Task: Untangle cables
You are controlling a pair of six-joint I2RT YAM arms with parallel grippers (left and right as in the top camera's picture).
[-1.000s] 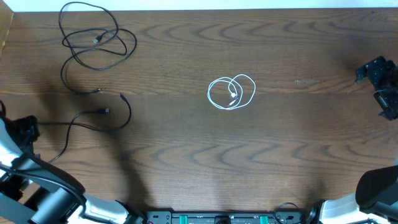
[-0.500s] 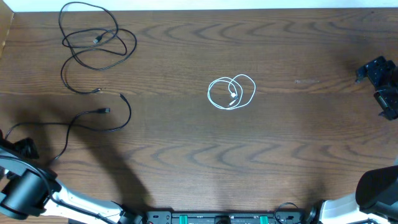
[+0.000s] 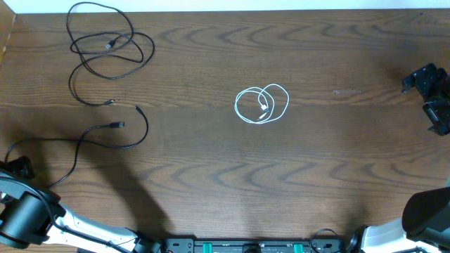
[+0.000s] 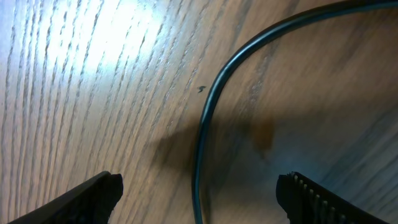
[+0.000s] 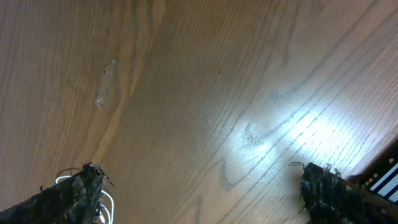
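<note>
One black cable (image 3: 105, 49) lies in loose loops at the far left corner. A second black cable (image 3: 105, 137) snakes across the left side toward my left gripper (image 3: 19, 167). In the left wrist view that cable (image 4: 208, 118) curves down between the open jaws of my left gripper (image 4: 199, 196), touching neither finger. The white cable (image 3: 261, 104) is coiled at mid-table; a bit of it (image 5: 107, 202) shows beside one finger in the right wrist view. My right gripper (image 3: 430, 98) hangs open at the right edge, and in its own view the right gripper (image 5: 202, 190) holds nothing.
The wooden table (image 3: 281, 176) runs to a pale edge at the back. The left arm's white body (image 3: 31, 218) sits at the front left corner. A faint scuff mark (image 5: 106, 81) shows on the wood under the right wrist.
The left arm has drawn back toward the front left corner, and its gripper now sits lower, over the near end of the second black cable. The right arm and all cables are unmoved.
</note>
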